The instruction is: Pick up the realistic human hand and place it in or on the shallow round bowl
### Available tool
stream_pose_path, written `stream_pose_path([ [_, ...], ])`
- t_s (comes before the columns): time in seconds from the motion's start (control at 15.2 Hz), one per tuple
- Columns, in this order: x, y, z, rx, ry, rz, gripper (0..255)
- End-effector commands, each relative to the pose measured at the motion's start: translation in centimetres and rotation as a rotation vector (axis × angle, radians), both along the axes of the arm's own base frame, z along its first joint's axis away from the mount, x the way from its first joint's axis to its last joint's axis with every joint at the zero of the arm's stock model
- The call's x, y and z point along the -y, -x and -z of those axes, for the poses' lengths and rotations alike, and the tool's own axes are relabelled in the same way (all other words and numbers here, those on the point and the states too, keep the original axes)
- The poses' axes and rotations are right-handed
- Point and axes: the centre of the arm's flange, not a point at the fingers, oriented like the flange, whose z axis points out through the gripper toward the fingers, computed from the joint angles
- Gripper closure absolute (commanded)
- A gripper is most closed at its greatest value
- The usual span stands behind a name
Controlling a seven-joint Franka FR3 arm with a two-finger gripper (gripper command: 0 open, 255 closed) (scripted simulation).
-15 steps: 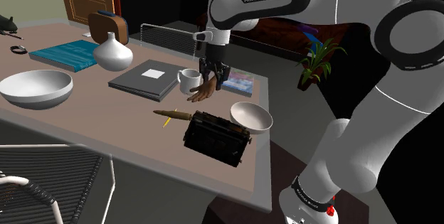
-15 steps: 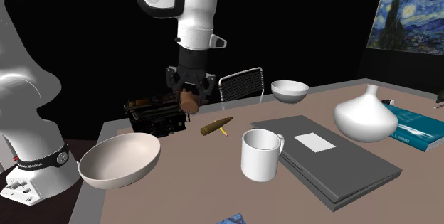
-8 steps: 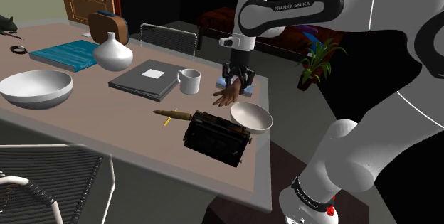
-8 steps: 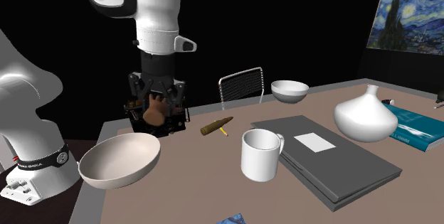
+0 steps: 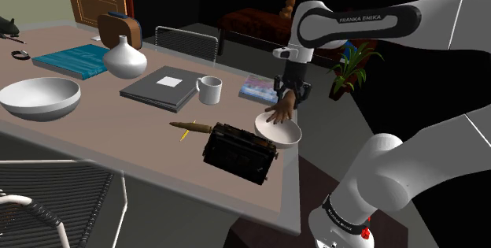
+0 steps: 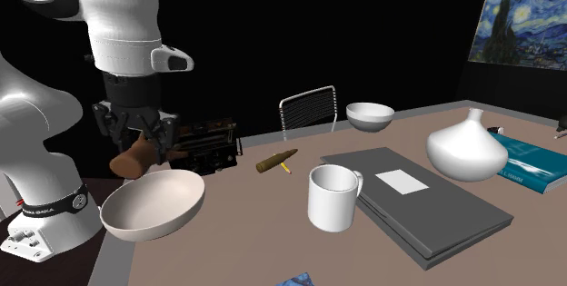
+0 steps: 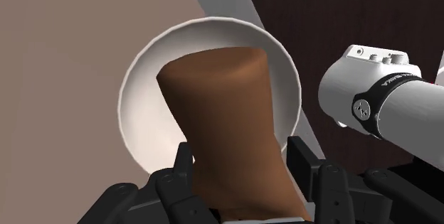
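Brown hand [image 7: 220, 109] clamped at the wrist in the black pincer [image 7: 240, 164]. White shallow bowl [image 7: 142, 109] sits straight below the pincer, hand hanging over it; contact unclear

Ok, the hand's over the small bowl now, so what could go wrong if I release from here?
1. The brown hand, clasped by the pincer, looks long against the shallow bowl. Dropped from this height, it may topple over the rim.
2. The bowl sits close to the table's edge, so a knock could push it or the hand off.
3. The black machine stands right beside the bowl, and the hand could land against it.
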Motion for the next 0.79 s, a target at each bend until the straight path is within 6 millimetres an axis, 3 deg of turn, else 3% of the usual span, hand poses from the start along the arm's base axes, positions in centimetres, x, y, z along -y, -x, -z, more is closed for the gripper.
stream_pose_path([
  [0.0, 0.7, 1.1, 0.5, 0.0, 0.001, -0.002, 255],
  [0.73, 0.7, 1.1, 6.3, 0.0, 0.001, -0.002, 255],
])
